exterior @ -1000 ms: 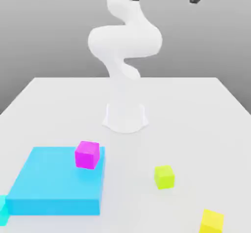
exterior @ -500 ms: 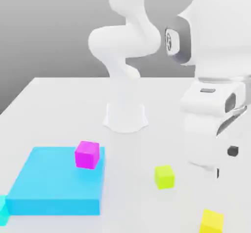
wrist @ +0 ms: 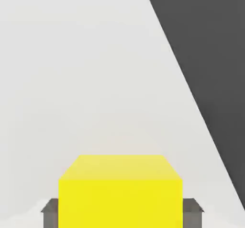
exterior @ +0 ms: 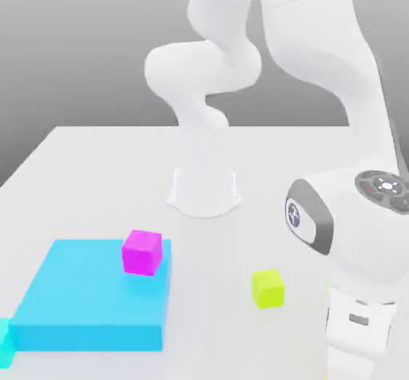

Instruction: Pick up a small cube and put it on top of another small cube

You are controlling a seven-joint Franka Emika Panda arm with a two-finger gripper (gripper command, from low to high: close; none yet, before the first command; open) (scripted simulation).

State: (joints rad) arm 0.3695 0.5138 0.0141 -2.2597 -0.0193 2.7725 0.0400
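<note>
Gripper [wrist: 121,211] closed to the cube's width, one grey fingertip [wrist: 50,211] showing either side of the yellow cube [wrist: 120,191], clamped on it. Cube resting on the white counter [wrist: 86,78], near its edge. Elsewhere in the exterior view: lime cube [exterior: 268,288] on bare counter, magenta cube [exterior: 142,252] atop the blue slab [exterior: 88,310], arm [exterior: 351,235] bent low at the exterior view's right.
</note>
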